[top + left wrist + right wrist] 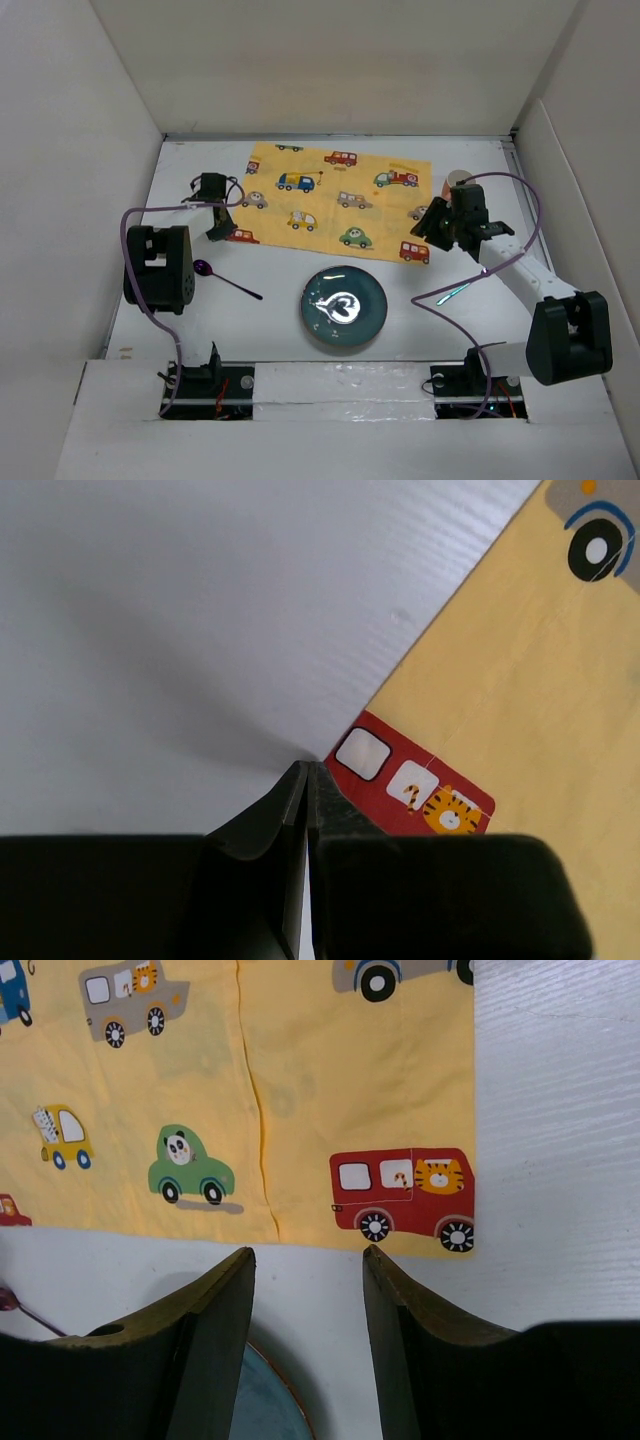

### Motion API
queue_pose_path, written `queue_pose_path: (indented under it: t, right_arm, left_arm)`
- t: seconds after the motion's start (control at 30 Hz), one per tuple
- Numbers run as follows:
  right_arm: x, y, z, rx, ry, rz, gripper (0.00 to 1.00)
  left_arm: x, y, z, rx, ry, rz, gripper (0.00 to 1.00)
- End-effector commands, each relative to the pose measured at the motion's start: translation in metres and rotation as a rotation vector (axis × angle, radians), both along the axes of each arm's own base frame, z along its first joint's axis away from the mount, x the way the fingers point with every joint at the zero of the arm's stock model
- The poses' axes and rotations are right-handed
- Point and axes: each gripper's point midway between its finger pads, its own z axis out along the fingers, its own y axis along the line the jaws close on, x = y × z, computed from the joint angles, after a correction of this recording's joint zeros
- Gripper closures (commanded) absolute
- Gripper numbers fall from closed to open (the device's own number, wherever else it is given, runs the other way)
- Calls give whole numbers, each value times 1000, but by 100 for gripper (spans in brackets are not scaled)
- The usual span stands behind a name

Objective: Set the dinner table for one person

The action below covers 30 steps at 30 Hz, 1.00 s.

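The white dinner table (262, 335) holds a yellow cloth placemat (335, 200) printed with cartoon cars, lying flat at the back centre. A teal plate (345, 307) sits in front of it, and a purple spoon (226, 279) lies to the plate's left. My left gripper (216, 232) is shut, with its tips at the placemat's near left corner (420, 780); in the left wrist view (305, 765) no cloth shows between the fingers. My right gripper (426, 228) is open and empty; in the right wrist view (308, 1252) it sits over bare table just short of the placemat's near right corner (400, 1190).
A small tan cup-like object (459, 179) stands behind the right gripper, off the mat's right edge. White panels wall the table on the left, back and right. The plate's rim (262, 1400) shows between the right fingers. Purple cables loop over both arms.
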Motion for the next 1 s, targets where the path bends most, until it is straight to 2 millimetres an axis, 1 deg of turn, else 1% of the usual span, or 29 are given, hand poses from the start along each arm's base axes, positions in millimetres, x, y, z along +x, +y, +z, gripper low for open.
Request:
queue_pose_path:
  t: [0.0, 0.03, 0.1, 0.13, 0.17, 0.23, 0.27, 0.33, 0.37, 0.43, 0.53, 0.57, 0.6, 0.63, 0.67, 0.7, 0.73, 0.77, 0.83, 0.87, 0.9, 0.97]
  right_arm:
    - [13, -3, 8, -10, -46, -20, 47]
    - [14, -3, 7, -10, -43, -24, 47]
    - [14, -1, 3, -3, -31, -15, 47]
    - [15, -4, 3, -1, -32, -22, 46]
    - [15, -3, 4, 1, -33, -22, 46]
    - [14, -6, 3, -9, -28, -34, 47]
    - [13, -9, 1, -22, -20, -44, 46]
    - [14, -18, -3, -39, -7, -78, 46]
    - [14, -18, -5, -37, 0, -79, 45]
    - [14, -20, -5, -27, 1, -92, 44]
    - [17, -22, -5, -33, -3, -105, 43]
    - [16, -23, -8, -40, 9, -109, 43]
    - [17, -24, -10, -44, 16, -114, 43]
    - [17, -24, -11, -45, 17, -114, 43]
    - [16, -24, -12, -43, 21, -112, 43]
    - [17, -23, -11, -38, 20, -109, 43]
    - [16, -22, -9, -33, 15, -105, 43]
    - [16, -21, -8, -28, 10, -101, 43]
    - [14, -19, -5, -16, 1, -92, 43]
    - [13, -18, -5, -10, -4, -89, 43]
    - [12, -16, -1, 0, -15, -83, 43]
    - [11, -16, 0, 7, -16, -85, 43]
  left_arm:
    - [-45, -9, -9, -46, 106, -12, 100]
    - [-47, -8, -7, -44, 99, -6, 100]
    - [-43, -9, 8, -48, 57, -8, 100]
    - [-44, -10, 12, -49, 63, -20, 100]
    - [-40, -9, 22, -42, 49, -25, 100]
    - [-47, -7, 26, -36, 65, -22, 100]
    - [-49, -8, 33, -38, 47, -25, 100]
    - [-60, -14, 32, -71, 51, -38, 100]
    - [-63, -16, 39, -87, 27, -39, 100]
    - [-72, -19, 37, -103, 33, -38, 100]
    - [-68, -18, 50, -104, -15, -27, 100]
    - [-63, -18, 54, -106, -32, -26, 88]
    - [-52, -20, 56, -112, -48, -38, 65]
    - [-48, -21, 61, -116, -61, -40, 64]
    - [-43, -22, 52, -119, -32, -44, 52]
    - [-34, -25, 54, -132, -35, -52, 49]
    - [-28, -27, 52, -138, -33, -60, 48]
    - [-25, -29, 40, -144, -2, -65, 47]
    - [-16, -32, 37, -156, -4, -73, 47]
    - [-15, -32, 28, -155, 19, -75, 47]
    - [-12, -32, 27, -155, 20, -76, 47]
    - [-16, -39, 17, -147, 56, -102, 48]
